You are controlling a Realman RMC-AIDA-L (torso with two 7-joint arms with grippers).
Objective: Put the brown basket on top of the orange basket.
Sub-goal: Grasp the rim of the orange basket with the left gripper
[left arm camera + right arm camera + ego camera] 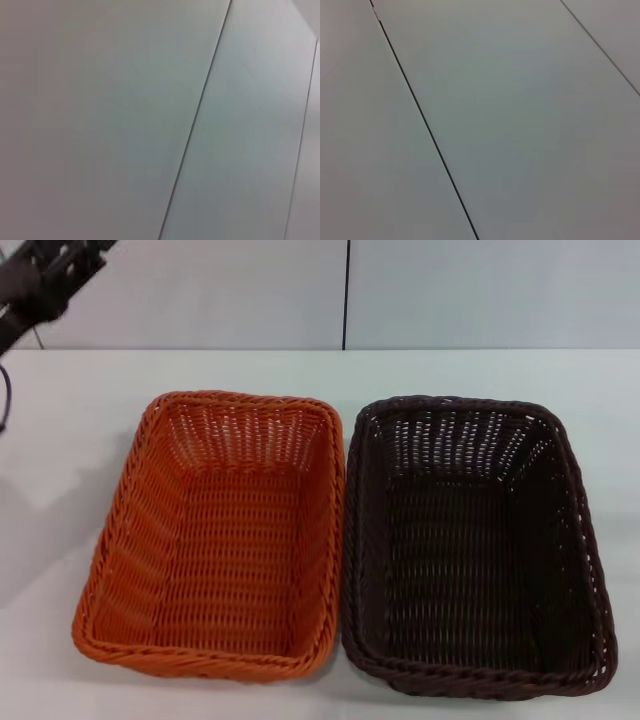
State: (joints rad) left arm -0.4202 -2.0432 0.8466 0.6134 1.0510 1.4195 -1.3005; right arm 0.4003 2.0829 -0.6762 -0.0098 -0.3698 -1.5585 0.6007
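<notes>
The orange basket point(215, 540) stands on the white table at the left of the head view, open side up and empty. Right beside it, rims nearly touching, stands the brown basket point(475, 550), also upright and empty. My left arm point(45, 275) shows as a dark shape raised in the far left corner, well away from both baskets. The right arm is out of view. Neither wrist view shows a basket.
The white table point(60, 440) runs around the baskets, with bare surface to the left and behind them. A pale panelled wall point(450, 290) with a dark vertical seam stands behind the table. Both wrist views show only pale wall panels point(100, 120) point(520, 120) with seams.
</notes>
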